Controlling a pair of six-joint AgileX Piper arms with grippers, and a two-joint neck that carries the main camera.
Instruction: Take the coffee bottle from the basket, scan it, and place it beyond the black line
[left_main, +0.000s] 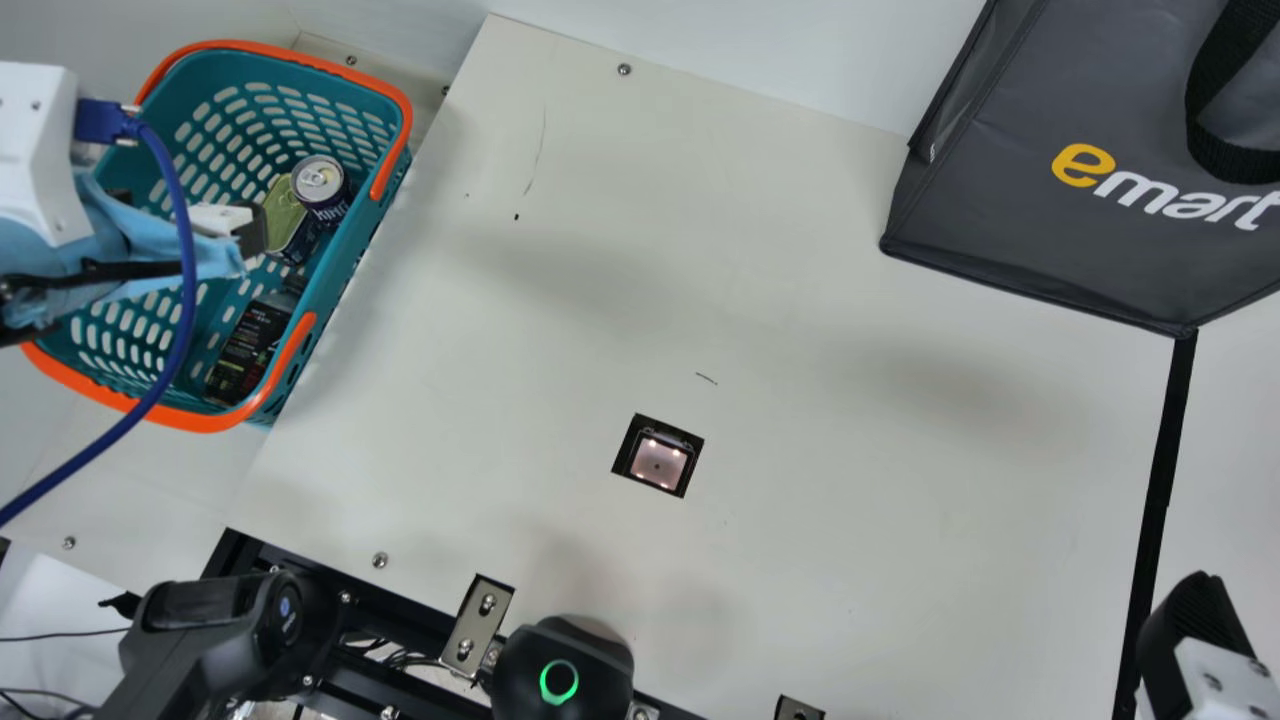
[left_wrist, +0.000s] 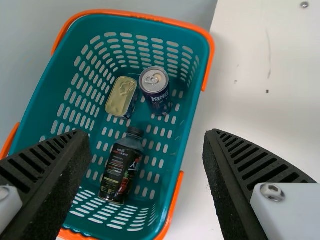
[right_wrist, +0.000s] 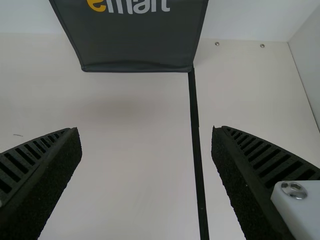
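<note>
Clock directions follow the main view. The left gripper (left_wrist: 147, 139), with black ribbed fingers, is over the teal perforated plastic basket (left_main: 358, 265); its fingers stand wide apart, gripping nothing. The right gripper (right_wrist: 147, 131), by the black line (left_main: 1174, 410), is likewise spread and unloaded.

The step in hand is judged to be the pick. The coffee bottle (left_wrist: 120, 172), dark with a black cap, lies inside the basket at five o'clock, cap towards one. Recommended: straddle the body across its width, easing one finger between bottle and wall, then lift clear of the orange plastic handle (left_main: 293, 352). A skewed grip could roll the bottle or wedge it.

Basket contents also include a blue cylindrical can (left_wrist: 155, 92) at two o'clock and, just beside it, a gold-topped rectangular tin (left_wrist: 121, 97). The square lit scanner window (left_main: 658, 462) is at four o'clock from the basket. Contents of the dark grey fabric bag (left_main: 1020, 215) cannot be determined.
</note>
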